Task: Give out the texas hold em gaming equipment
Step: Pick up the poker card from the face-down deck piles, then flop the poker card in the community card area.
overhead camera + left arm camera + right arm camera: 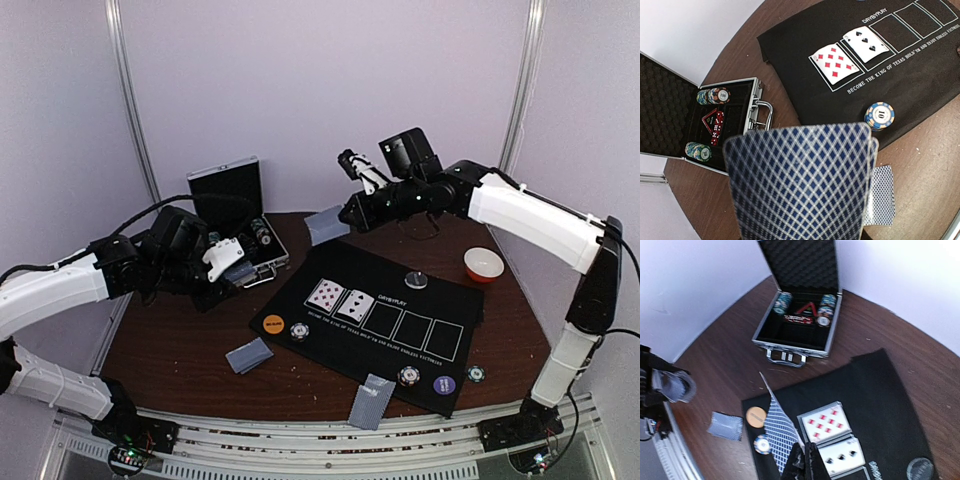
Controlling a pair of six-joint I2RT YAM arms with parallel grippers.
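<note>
Nearest the edge, small blue-grey-backed playing cards (pixel 370 401) are laid in little piles, presumably as player hands. Further in, a thick deck (pixel 800 185) is clamped in the left gripper (pixel 235 270) as the supply. Beyond, one card (pixel 777 432) is pinched tight in the right gripper (pixel 805 454) up over the black felt mat (pixel 430 300), probably for the third white-outlined box (pixel 384 318).

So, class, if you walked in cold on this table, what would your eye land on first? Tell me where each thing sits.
The black mat mid-table draws the eye first, with two face-up cards in its leftmost rectangles. Over its far side the right hand pinches one blue-backed card in the air. The left hand holds a stack of cards near the open metal case at the far left.
</note>
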